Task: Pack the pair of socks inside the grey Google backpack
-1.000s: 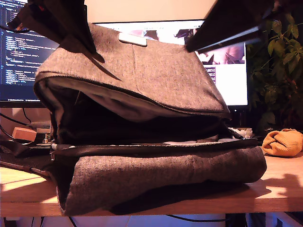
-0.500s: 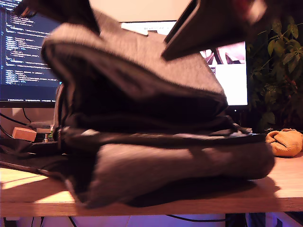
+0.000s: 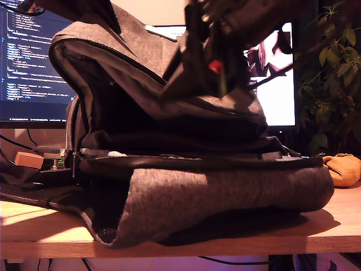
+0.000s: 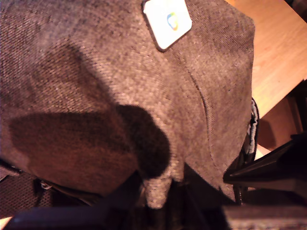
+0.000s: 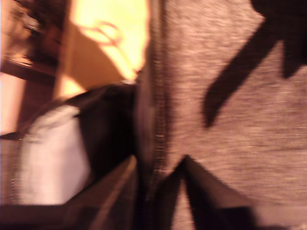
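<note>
Item: grey Google backpack [image 3: 225, 192], centre of exterior view, flap lifted by my first gripper [image 4: 158, 191] and second gripper [image 5: 158, 167], both pinching fabric. Pair of socks [image 3: 345, 169]: lower right edge, outside, unheld.

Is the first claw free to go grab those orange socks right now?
Probably not. My first claw looks pinched on the grey backpack, holding its flap. The socks lie on the table past the backpack at the exterior view's right, so it would have to let go first.
</note>
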Available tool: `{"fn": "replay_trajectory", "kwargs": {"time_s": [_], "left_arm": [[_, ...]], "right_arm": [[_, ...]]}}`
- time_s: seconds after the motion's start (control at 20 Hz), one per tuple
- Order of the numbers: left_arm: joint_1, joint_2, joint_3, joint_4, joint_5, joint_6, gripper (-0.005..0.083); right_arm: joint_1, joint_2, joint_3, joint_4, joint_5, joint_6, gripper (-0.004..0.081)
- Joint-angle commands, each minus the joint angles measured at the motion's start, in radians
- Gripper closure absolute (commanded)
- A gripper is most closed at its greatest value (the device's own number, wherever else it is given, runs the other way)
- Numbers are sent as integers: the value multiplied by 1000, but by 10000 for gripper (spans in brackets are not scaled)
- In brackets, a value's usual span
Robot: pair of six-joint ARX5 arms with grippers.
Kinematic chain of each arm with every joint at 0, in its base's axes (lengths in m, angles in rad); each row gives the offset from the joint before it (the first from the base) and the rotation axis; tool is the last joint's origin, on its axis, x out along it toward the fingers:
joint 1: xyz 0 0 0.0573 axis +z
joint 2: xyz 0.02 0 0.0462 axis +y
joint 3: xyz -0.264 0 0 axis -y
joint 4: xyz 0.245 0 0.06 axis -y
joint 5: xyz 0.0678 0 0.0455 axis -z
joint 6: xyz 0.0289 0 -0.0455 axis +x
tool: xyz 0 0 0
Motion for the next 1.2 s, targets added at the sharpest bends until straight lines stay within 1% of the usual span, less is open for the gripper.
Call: {"fn": "replay_trajectory", "kwargs": {"time_s": [0.0,0.05,0.1,0.15,0.2,0.25,0.3,0.35,0.4,0.45,0.7,0.75,0.8,0.85,0.9,0.95,1.05,1.1,1.15], "left_arm": [[-1,-19,60,47,13,39,797],[-1,-19,60,28,15,91,797],[-1,-19,60,4,26,94,763],[0,-19,60,-25,35,94,685],[2,-19,60,-48,28,173,559],[9,-19,60,-55,10,182,436],[17,-20,60,-57,-3,200,353],[23,-30,60,-61,-11,200,326],[24,-35,61,-59,-19,200,326],[24,-50,61,-59,-18,250,326],[24,-119,72,-59,-17,287,330],[24,-131,78,-63,-16,287,362],[24,-144,81,-72,-16,323,459],[23,-155,82,-88,-13,323,598],[22,-165,82,-113,-5,362,738],[17,-171,82,-144,9,390,796],[-4,-183,81,-175,-6,419,793],[-14,-191,76,-168,-32,419,793],[-23,-201,66,-159,-59,421,793]], "right_arm": [[5,3,9,64,18,-61,783],[5,3,10,85,26,-64,783],[5,3,16,91,30,-69,783],[5,3,20,90,31,-69,783],[5,3,23,89,32,-69,783],[5,3,25,89,31,-69,783],[5,3,26,89,31,-69,783],[5,3,26,89,29,-69,783],[5,3,26,89,29,-69,783],[5,4,26,89,29,-69,783],[5,5,26,88,25,-69,783],[5,5,26,88,25,-69,783],[5,5,26,89,25,-69,783],[4,5,26,89,25,-69,783],[5,5,26,89,25,-69,783],[5,5,27,89,25,-69,783],[5,5,33,88,26,-68,783],[5,5,44,77,26,-58,783],[5,5,66,42,26,-43,783]]}}
